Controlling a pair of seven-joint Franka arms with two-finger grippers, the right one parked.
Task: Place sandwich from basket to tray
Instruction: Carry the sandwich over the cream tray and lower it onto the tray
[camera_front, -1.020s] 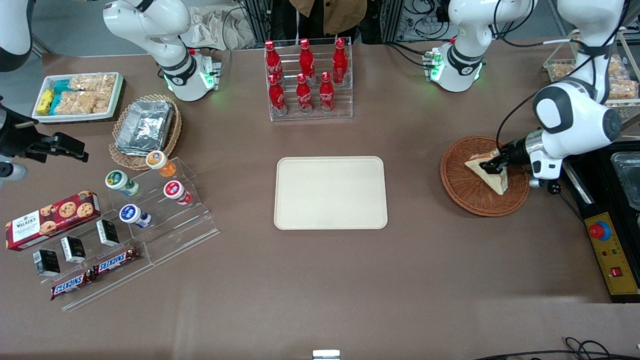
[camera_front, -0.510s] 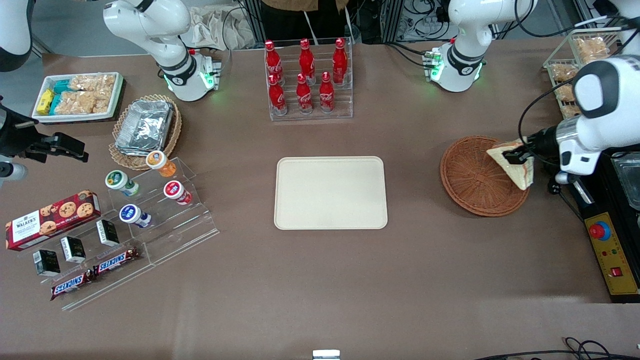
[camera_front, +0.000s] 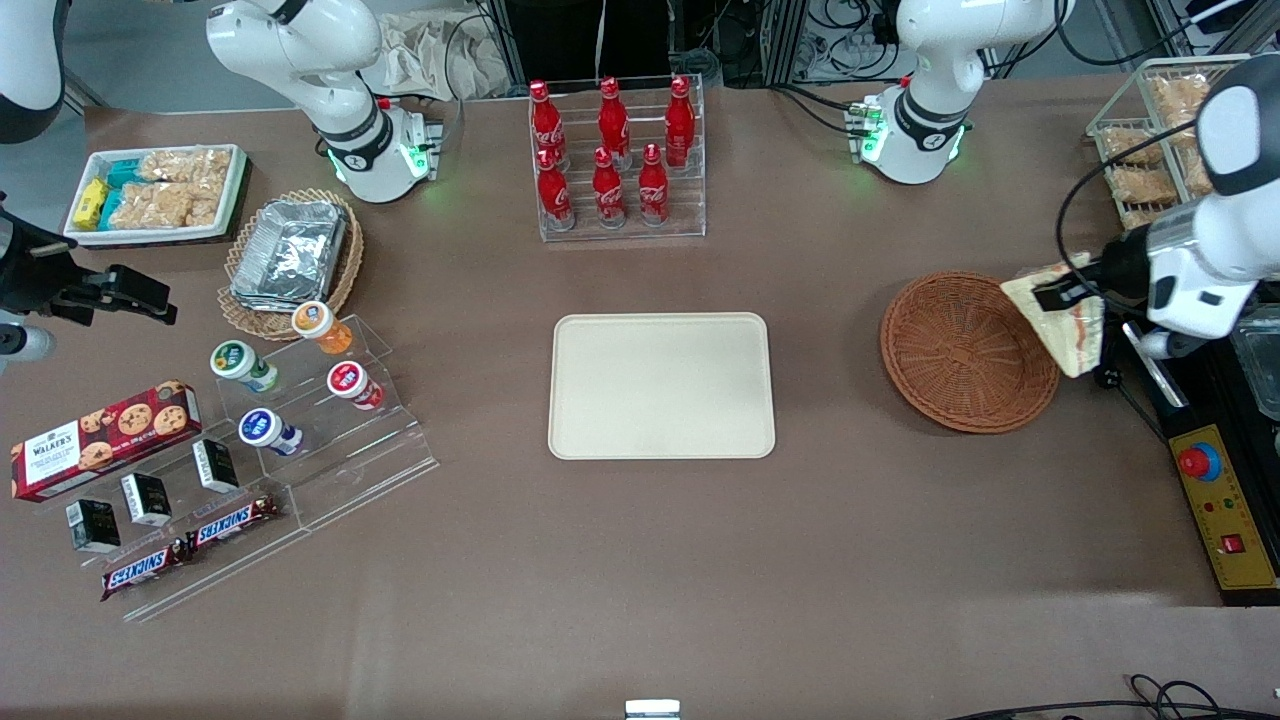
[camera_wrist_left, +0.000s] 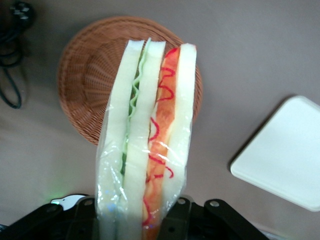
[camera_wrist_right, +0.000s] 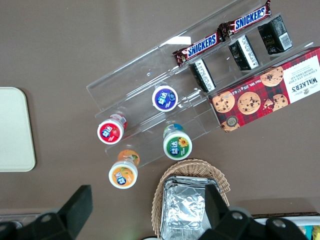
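Sandwich (camera_front: 1066, 325): we log one wrapped triangular wedge, white bread with green and orange-red filling along its cut edge, hanging in the air above the counter partly past the basket rim, toward the working arm's end.

Pincer (camera_front: 1052, 296): we find it pinching the sandwich, a dark finger pressed on either face of the wedge; in the wrist view the wedge (camera_wrist_left: 145, 145) stands up out of the grip, filling edge toward the camera.

Basket (camera_front: 955, 350): round, reddish-brown wicker, now holding nothing. The wrist view shows it (camera_wrist_left: 90, 85) bare, below the lifted sandwich.

Change, one second ago to now: the sandwich lay in the basket with the pincer closed on it; half a second ago it was raised over the rim; now it is higher and mostly outside the basket's outline. The basket and tray have not shifted.

Tray (camera_front: 661, 385): cream, rectangular, rounded corners, nothing on it, well apart from the basket toward the middle of the counter. Two corners show in the wrist view (camera_wrist_left: 285, 160).

Meaning for the task: we judge the pick-up done and the grip sound, with the carry and set-down outstanding.

Next move, our estimate: travel across the basket toward the tray, then lower and release.

Risk: the slick wrapper may let the wedge slip or swing during travel.
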